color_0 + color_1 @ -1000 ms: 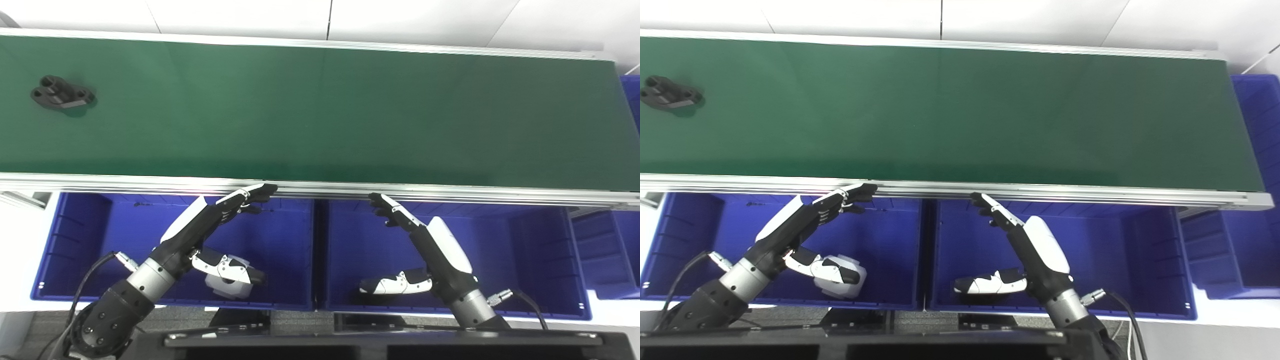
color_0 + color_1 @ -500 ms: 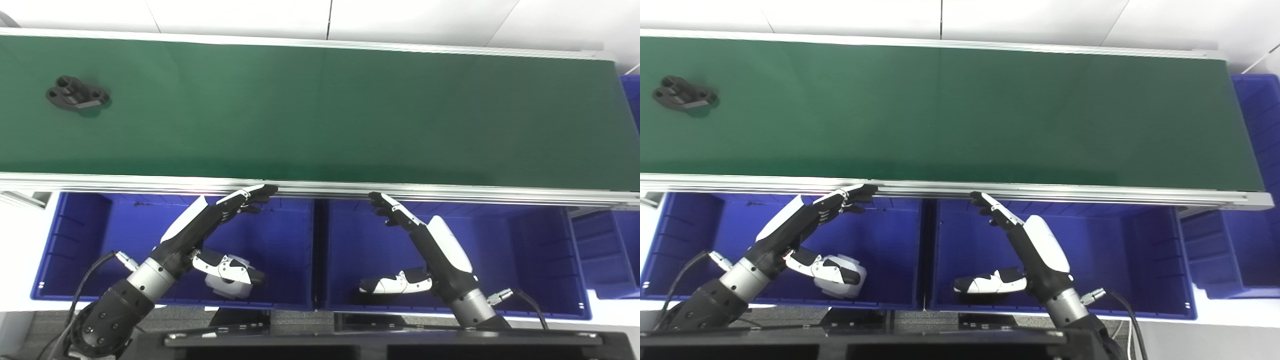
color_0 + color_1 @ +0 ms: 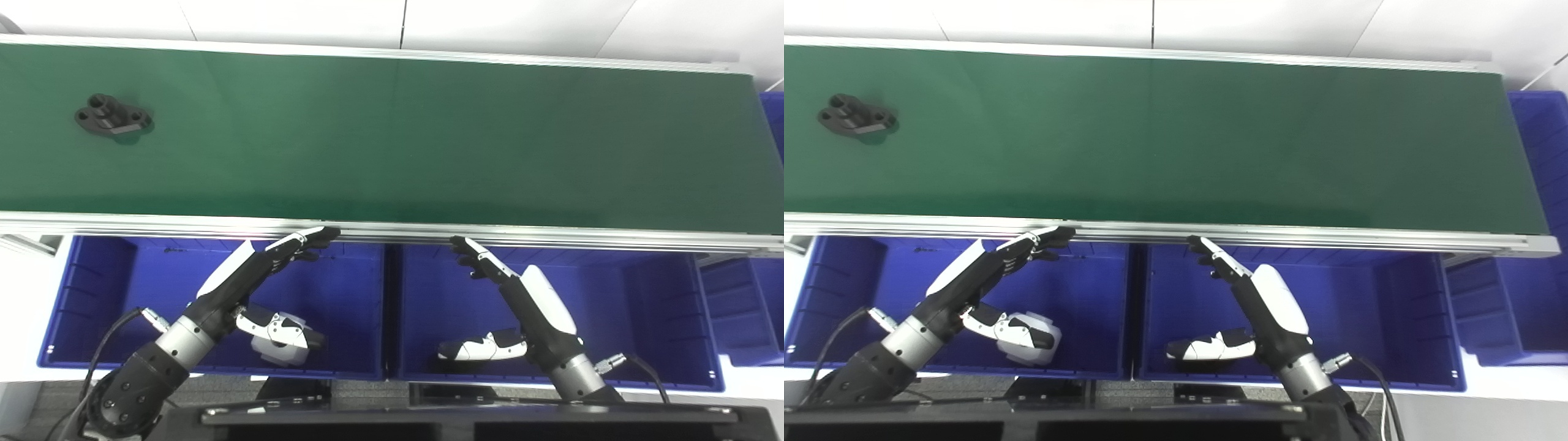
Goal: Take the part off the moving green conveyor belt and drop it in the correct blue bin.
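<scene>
I see the black flanged part [image 3: 113, 116] lying flat on the green conveyor belt [image 3: 392, 135] in the upper left of the frame, well apart from both of my hands. It has a raised round boss toward its left end and holes through its flange.

My left hand [image 3: 257, 275] sits in the lower left-centre, above the left blue bin [image 3: 92, 306], with its fingers [image 3: 309, 236] stretched out and spread, tips just at the belt's aluminium side rail [image 3: 392, 229]; the thumb is swung out low toward the bin floor. It holds nothing.

My right hand [image 3: 520, 294] is in the lower centre-right, over the right blue bin [image 3: 661, 306], fingers extended and slightly fanned up toward the same rail, thumb pointing left across the bin. It too holds nothing.

From what I can see of the two bins, which sit side by side below the belt's near edge, the left one has a whitish part in it, partly behind my thumb, and the right one is empty. A further blue bin [image 3: 1537, 141] shows at the right edge, past the belt's end.
</scene>
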`<action>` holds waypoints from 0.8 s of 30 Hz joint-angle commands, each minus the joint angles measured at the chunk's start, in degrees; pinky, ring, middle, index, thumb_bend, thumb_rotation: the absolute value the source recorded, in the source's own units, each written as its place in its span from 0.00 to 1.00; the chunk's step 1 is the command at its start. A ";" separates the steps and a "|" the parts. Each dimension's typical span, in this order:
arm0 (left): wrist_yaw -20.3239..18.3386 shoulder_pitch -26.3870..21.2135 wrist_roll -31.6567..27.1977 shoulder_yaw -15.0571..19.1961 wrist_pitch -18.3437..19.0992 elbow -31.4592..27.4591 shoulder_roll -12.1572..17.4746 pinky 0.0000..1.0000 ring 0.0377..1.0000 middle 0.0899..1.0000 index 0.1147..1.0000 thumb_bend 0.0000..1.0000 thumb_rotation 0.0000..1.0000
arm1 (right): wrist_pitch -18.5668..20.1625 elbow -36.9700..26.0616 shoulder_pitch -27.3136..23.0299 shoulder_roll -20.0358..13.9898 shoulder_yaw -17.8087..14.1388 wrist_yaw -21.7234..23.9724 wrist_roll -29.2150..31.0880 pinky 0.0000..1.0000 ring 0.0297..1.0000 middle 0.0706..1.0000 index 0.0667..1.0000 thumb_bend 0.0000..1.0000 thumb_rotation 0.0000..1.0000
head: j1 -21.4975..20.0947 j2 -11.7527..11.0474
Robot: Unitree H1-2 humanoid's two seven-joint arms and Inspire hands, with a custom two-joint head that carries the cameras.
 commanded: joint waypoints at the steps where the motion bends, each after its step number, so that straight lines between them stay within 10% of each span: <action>1: 0.50 -0.17 0.78 0.18 -1.24 -1.84 0.46 0.82 0.88 0.89 0.85 0.96 0.31 | 0.38 -1.67 -0.37 -0.29 0.14 -0.53 -0.46 0.75 0.83 0.88 0.92 0.97 0.54 | 0.12 -0.12; 8: 0.76 -1.47 4.99 -1.39 -2.78 0.30 0.08 0.81 0.87 0.89 0.85 0.96 0.27 | -1.07 1.84 -2.31 -1.09 1.06 -1.05 -1.68 0.75 0.84 0.89 0.93 0.94 0.47 | 2.09 -2.82; 16: 4.00 -0.57 7.45 -3.53 -11.13 8.57 -2.79 0.84 0.88 0.89 0.86 0.96 0.28 | -8.73 11.55 -1.72 -3.76 1.09 -6.28 -1.52 0.74 0.83 0.89 0.94 0.95 0.48 | 19.90 -16.88; 24: 5.96 -0.46 8.69 -4.59 -14.53 14.51 -5.52 0.79 0.86 0.89 0.84 0.95 0.27 | -15.16 21.40 -3.21 -7.27 3.27 -13.22 0.03 0.72 0.83 0.90 0.95 0.94 0.49 | 25.53 -23.99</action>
